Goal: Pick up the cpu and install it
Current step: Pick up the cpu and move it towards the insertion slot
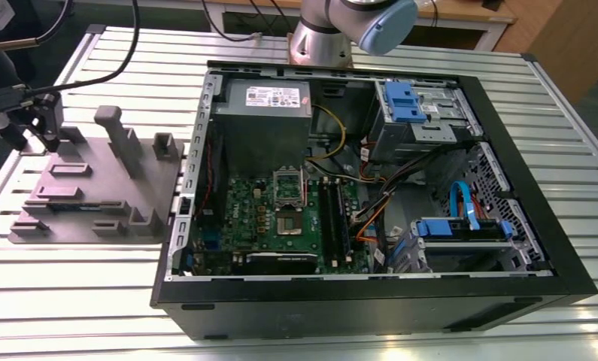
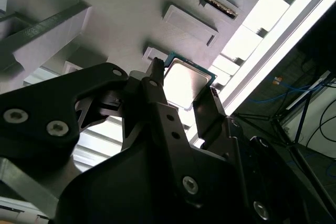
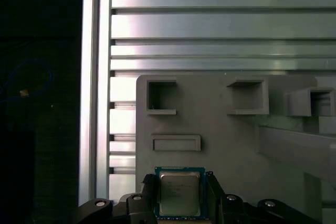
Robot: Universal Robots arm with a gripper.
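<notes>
**Gripper clamped on the cpu at the fixture plate**

Over at the exterior view's left, the gripper hangs above the far corner of the grey fixture plate, which lies on the slatted aluminium table just beside the open computer case.

In both wrist views the two black fingers are drawn in narrow, one on each side of the cpu. Each presses against an opposite edge of the chip, so the gripper has it pinched between them. The shiny metal top of the chip faces the first wrist camera, with its thin blue-green rim showing around it.

In the second wrist view the cpu sits between the fingertips in the air above the plate, near its small raised pockets.

Inside the case, the green motherboard lies flat, well apart from the gripper.
</notes>
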